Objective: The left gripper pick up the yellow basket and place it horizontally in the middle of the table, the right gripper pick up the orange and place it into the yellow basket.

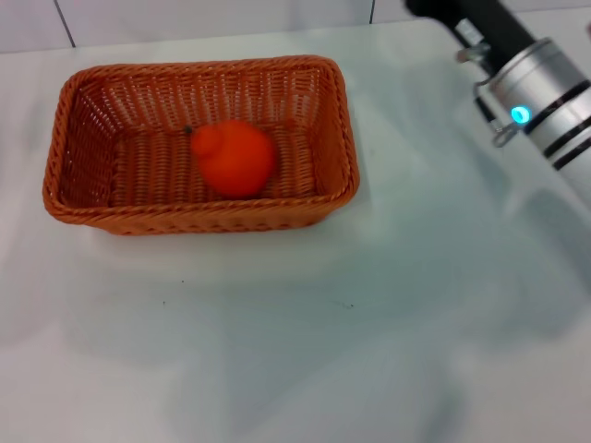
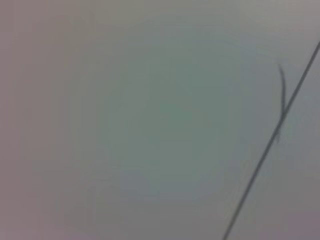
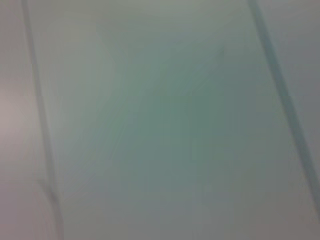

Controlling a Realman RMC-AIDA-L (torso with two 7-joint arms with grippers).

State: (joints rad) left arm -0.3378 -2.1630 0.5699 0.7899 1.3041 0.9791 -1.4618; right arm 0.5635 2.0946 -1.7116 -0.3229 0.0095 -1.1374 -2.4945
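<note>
The orange-brown wicker basket (image 1: 323, 120) lies lengthwise on the white table (image 1: 323, 323), at the back left in the head view. The orange (image 1: 235, 158) rests inside it, near the middle, with its knob and small stem turned to the back left. My right arm's silver banded wrist (image 1: 545, 97) with its blue light reaches in at the back right, well away from the basket; its black part runs off the top edge and its fingertips do not show. The left gripper is out of view. Both wrist views show only a blurred pale surface with thin dark lines.
A tiled wall edge (image 1: 185, 18) runs behind the table. Bare white tabletop lies in front of and to the right of the basket.
</note>
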